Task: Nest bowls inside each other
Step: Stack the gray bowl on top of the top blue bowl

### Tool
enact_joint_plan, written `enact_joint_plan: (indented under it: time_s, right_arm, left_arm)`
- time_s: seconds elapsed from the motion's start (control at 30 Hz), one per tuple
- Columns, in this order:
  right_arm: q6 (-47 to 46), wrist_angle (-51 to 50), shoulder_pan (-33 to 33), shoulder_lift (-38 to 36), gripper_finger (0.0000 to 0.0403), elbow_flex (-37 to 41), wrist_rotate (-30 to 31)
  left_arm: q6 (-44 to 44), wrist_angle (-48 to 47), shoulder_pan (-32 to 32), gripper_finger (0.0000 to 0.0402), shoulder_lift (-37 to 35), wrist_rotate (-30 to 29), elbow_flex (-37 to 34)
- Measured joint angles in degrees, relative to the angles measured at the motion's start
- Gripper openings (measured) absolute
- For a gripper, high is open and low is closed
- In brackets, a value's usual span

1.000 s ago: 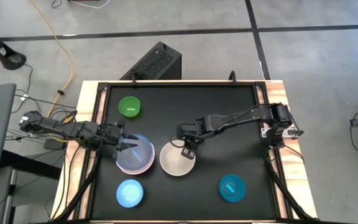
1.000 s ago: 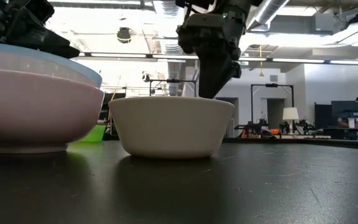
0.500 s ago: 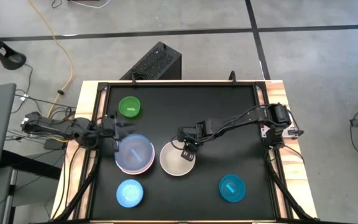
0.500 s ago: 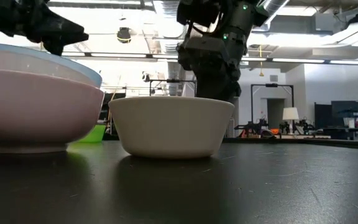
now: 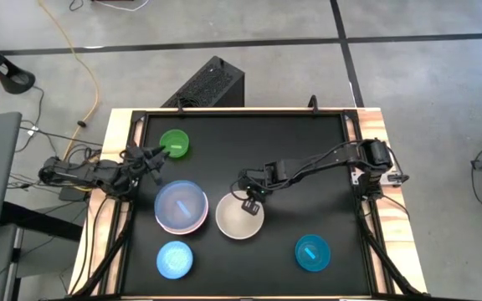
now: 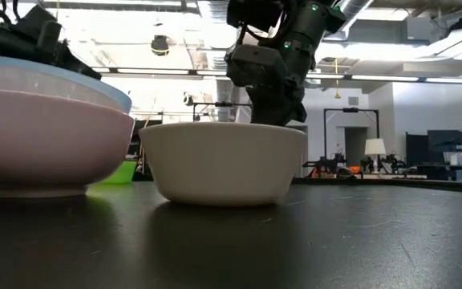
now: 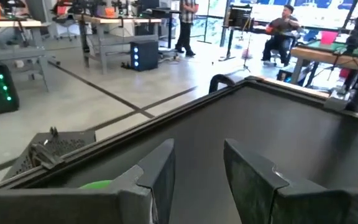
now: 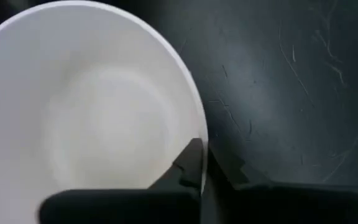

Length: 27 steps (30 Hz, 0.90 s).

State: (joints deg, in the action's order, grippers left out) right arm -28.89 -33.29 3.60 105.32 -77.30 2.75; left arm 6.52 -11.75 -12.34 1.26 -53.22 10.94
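While clamped on the cream bowl (image 5: 239,215) rim, right gripper (image 5: 250,198) jaws downward; left gripper (image 5: 151,156) jaws apart.

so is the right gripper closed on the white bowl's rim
Yes: the right gripper is shut on the white bowl, one finger inside its rim, one outside.

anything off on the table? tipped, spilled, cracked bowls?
Nothing stands out. Every bowl sits upright: blue bowl nested in the pink bowl, cream bowl beside them with the right gripper pinching its rim, the green bowl, light blue bowl and teal bowl apart.
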Motion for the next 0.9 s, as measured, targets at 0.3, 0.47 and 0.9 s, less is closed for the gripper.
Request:
enact_joint_plan:
  time_s: [0.3,0.47,0.9]
  right_arm:
    - [-1.9,2.1,-0.3,2.0,0.0110,0.0,-0.2]
    - [-0.2,2.2,-0.3,2.0,0.0120,0.0,-0.9]
    - [8.1,3.0,-1.5,1.9,0.0006,-8.4,-5.8]
  left_arm:
    - [0.2,0.0,0.0,0.0125,0.2,1.9,0.0]
    - [0.2,0.0,0.0,0.0125,0.2,2.0,0.0]
    - [0.7,-0.2,0.0,0.0125,0.2,-1.2,0.0]
